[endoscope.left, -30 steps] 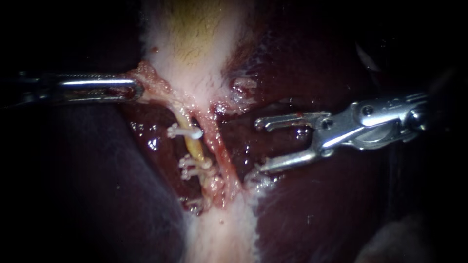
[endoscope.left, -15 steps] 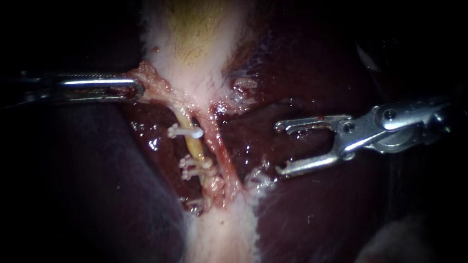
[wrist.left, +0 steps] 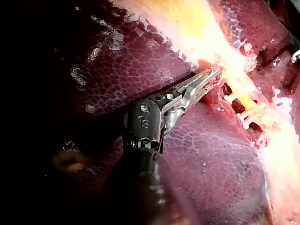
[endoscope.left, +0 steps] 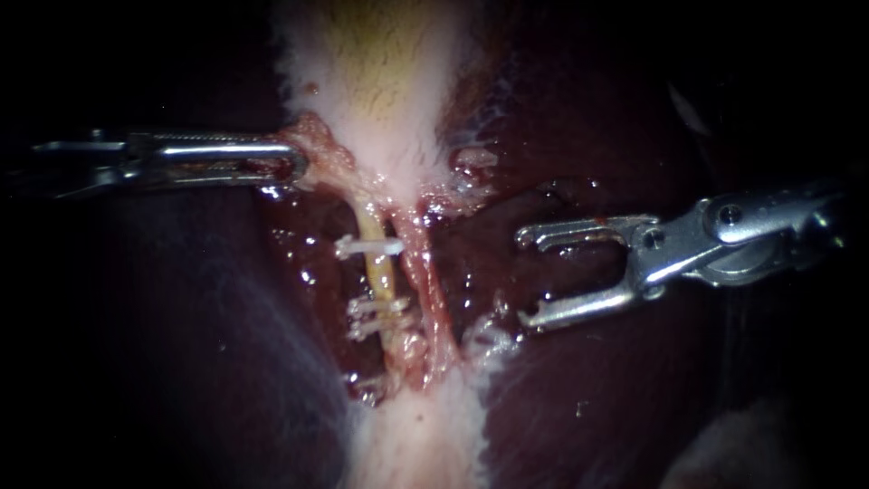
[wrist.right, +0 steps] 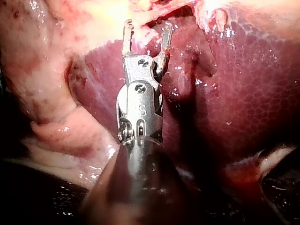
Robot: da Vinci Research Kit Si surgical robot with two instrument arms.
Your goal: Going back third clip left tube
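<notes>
The left tube [endoscope.left: 381, 270] is yellow and runs down the middle of the endoscope view. One white clip [endoscope.left: 369, 245] crosses it high up, and two more clips [endoscope.left: 378, 308] sit close together lower down. The reddish right tube [endoscope.left: 425, 281] lies beside it. My left instrument [endoscope.left: 291, 163] is shut on the ragged tissue at the gallbladder's neck, above the tubes; the left wrist view shows the same grip [wrist.left: 213, 75]. My right instrument [endoscope.left: 527, 278] stands open and empty, well to the right of both tubes, over the liver [endoscope.left: 588, 389]. Its jaws [wrist.right: 146, 29] also gape in the right wrist view.
The pale gallbladder [endoscope.left: 389, 72] fills the upper middle, and a white band of tissue [endoscope.left: 416, 435] runs down below the tubes. Dark wet liver lies on both sides.
My right instrument drew back to the right, away from the tubes, jaws still open. My left instrument shifted right with the tissue it holds, so the tubes now stand straighter.
</notes>
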